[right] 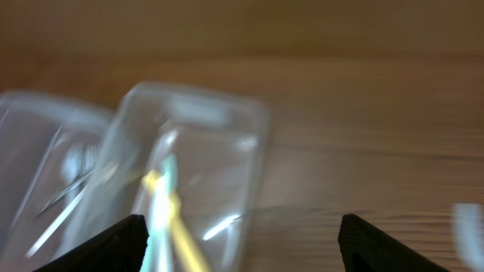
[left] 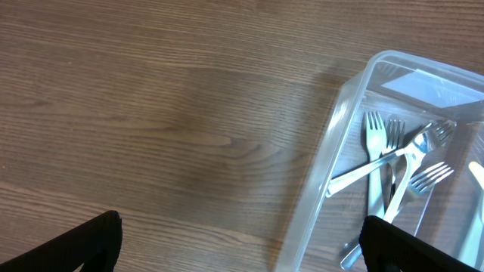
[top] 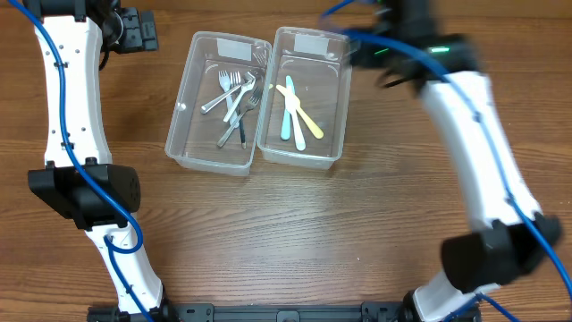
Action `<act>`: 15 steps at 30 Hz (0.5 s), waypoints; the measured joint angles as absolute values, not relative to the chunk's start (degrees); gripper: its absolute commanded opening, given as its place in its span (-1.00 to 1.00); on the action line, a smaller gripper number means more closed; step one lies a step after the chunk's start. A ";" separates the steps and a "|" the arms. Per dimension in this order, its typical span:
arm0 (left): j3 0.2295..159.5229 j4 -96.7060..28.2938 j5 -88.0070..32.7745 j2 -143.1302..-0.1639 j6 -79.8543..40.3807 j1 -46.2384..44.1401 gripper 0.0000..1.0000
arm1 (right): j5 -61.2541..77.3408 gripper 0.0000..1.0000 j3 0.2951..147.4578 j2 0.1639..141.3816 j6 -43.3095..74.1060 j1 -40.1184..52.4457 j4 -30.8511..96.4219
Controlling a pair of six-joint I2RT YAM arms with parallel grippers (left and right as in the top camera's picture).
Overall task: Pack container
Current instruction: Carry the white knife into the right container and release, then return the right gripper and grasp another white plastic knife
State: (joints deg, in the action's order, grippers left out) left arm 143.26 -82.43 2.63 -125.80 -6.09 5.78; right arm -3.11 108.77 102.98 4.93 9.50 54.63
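Where it lies bare at the near side, the surface [top: 286, 233] is brown, matte wood grain streaked with fine dark lines. Farther back, two clear plastic containers with rounded corners stand side by side, their long walls touching or nearly so. The left container [top: 189, 143] holds a loose, crossed pile of shiny metal and pale plastic forks [top: 234, 97]. The right container [top: 329, 107] holds a teal utensil [top: 286, 125] and a yellow utensil [top: 309, 125], both smooth plastic, crossing near their far ends. Beyond the left container's far corner and off to its left, the left gripper [top: 134, 34] hovers with its black jaws spread wide and nothing between them. Its wrist view catches that container at the right edge. The right gripper [right: 242, 245], blurred, sits just past the right container's far right corner, jaws likewise far apart and empty.
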 measured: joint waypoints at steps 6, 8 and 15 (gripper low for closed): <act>143.26 -82.43 2.63 -125.80 -6.09 5.78 1.00 | -5.30 0.75 109.65 103.02 2.70 -8.01 56.49; 143.26 -82.43 2.63 -125.80 -6.09 5.78 1.00 | -5.30 0.78 109.65 105.30 0.60 -13.06 57.25; 143.26 -82.46 2.63 -125.80 -6.09 5.78 1.00 | -3.99 0.72 109.60 114.80 -7.81 -21.37 64.25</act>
State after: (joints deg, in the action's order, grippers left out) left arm 143.26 -82.46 2.63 -125.80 -6.09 5.78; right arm -3.99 109.60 114.80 -7.81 -21.37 64.25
